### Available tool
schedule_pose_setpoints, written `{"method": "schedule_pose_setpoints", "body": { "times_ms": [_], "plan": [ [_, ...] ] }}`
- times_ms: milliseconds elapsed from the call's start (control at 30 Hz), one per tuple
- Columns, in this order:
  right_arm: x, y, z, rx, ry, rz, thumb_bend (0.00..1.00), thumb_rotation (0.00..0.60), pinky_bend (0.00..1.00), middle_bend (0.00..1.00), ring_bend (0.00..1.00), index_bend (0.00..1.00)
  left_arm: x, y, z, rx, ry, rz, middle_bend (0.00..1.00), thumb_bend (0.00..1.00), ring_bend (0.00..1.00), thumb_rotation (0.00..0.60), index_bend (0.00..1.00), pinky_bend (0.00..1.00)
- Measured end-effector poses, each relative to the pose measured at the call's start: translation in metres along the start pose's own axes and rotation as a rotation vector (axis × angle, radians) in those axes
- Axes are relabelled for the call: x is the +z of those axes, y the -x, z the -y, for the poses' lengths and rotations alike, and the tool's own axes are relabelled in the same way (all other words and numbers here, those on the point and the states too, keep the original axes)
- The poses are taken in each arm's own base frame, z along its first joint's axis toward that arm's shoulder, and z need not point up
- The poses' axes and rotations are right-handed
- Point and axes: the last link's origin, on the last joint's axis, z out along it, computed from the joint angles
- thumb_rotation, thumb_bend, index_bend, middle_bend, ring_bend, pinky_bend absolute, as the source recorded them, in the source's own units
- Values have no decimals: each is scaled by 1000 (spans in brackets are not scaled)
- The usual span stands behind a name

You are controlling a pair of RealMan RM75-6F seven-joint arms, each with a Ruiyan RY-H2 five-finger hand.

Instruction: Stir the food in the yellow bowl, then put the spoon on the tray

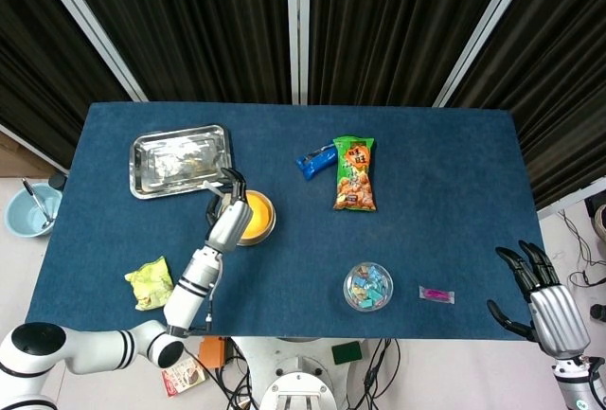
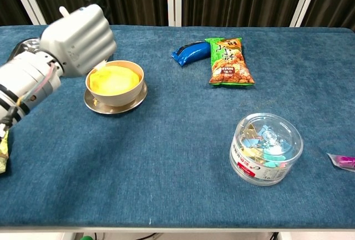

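left hand (image 2: 75, 39) at yellow bowl (image 2: 115, 81), fingers closed on spoon (image 2: 64, 11), handle pointing up | tray (image 1: 180, 160) lies just beyond the bowl, far-left | right hand (image 1: 549, 306) well apart, fingers spread, holds nothing
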Motion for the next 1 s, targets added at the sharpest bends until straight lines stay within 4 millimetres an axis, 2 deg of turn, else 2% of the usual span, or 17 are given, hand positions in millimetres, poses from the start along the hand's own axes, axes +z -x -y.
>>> {"method": "schedule_pose_setpoints", "body": {
  "times_ms": [167, 367, 467, 567, 700, 833, 1000],
  "plan": [
    [1, 1, 1, 0, -2, 3, 290, 600, 68, 139, 0, 120, -1, 1, 0, 18, -1, 7, 488, 465, 319, 600, 638, 305],
    [0, -1, 1, -3, 2, 0, 290, 600, 68, 139, 0, 120, -2, -1, 0, -66, -5, -26, 453, 465, 281, 600, 638, 301],
    [0, 0, 0, -2, 4, 1, 290, 600, 68, 139, 0, 120, -2, -1, 0, -84, -11, -30, 492, 465, 314, 600, 643, 299],
    [0, 0, 0, -3, 6, 2, 290, 600, 68, 140, 0, 119, -1, 3, 0, -97, -9, -4, 457, 464, 298, 600, 644, 295],
    [1, -1, 0, -3, 4, 1, 290, 600, 68, 139, 0, 120, 0, 4, 2, -121, -16, -1, 523, 462, 335, 600, 652, 293],
    [2, 0, 1, -4, 3, 4, 290, 600, 68, 139, 0, 120, 0, 10, 4, -134, -16, 18, 451, 458, 298, 600, 652, 282],
    [2, -1, 1, -9, 5, 3, 289, 600, 68, 139, 0, 120, 4, 15, 13, -203, -40, 12, 432, 453, 283, 600, 651, 264]
  ]
}}
